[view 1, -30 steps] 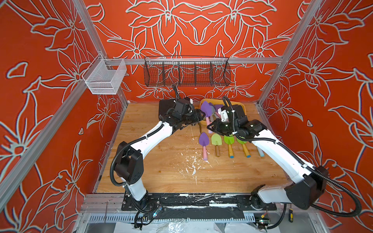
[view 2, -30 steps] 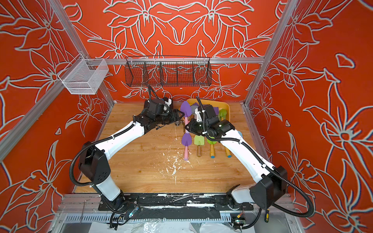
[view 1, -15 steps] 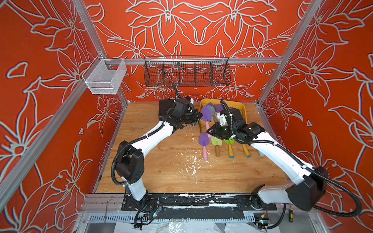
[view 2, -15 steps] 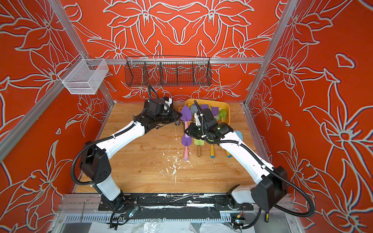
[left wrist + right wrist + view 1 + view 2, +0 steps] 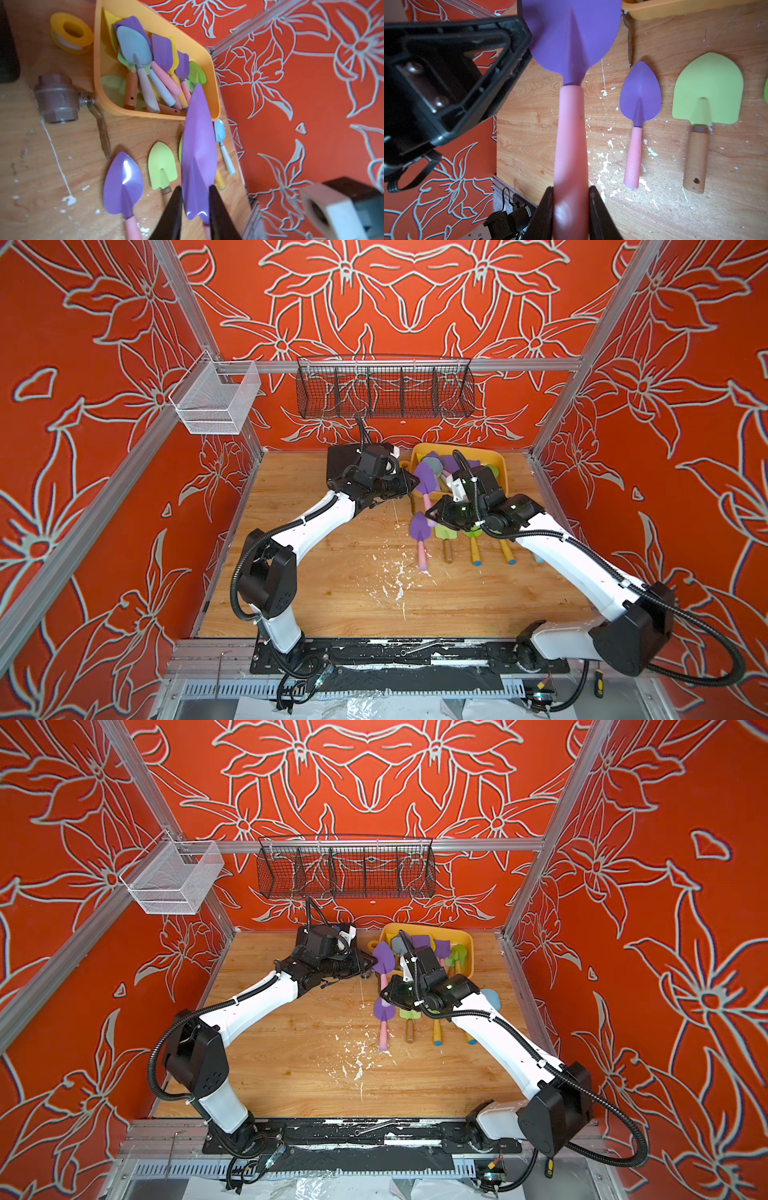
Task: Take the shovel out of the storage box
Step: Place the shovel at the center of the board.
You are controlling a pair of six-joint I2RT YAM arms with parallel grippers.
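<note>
A wooden table (image 5: pixel 332 593) has a yellow-orange storage box (image 5: pixel 473 451) of shovels (image 5: pixel 135 47) at its far edge, right of centre. Just in front of it a purple shovel (image 5: pixel 426 477) hangs in the air, its pink handle clamped in the right gripper (image 5: pixel 571 188). The fingers of the left gripper (image 5: pixel 195 187) flank the blade, grip unclear.

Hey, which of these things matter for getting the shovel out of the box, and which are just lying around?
Job: yellow-orange plastic storage box; purple-bladed pink-handled shovel, gripped by right gripper; left gripper at its blade.
Lying about: yellow ring-shaped spool; grey metal valve; black wire basket; white mesh basket.
</note>
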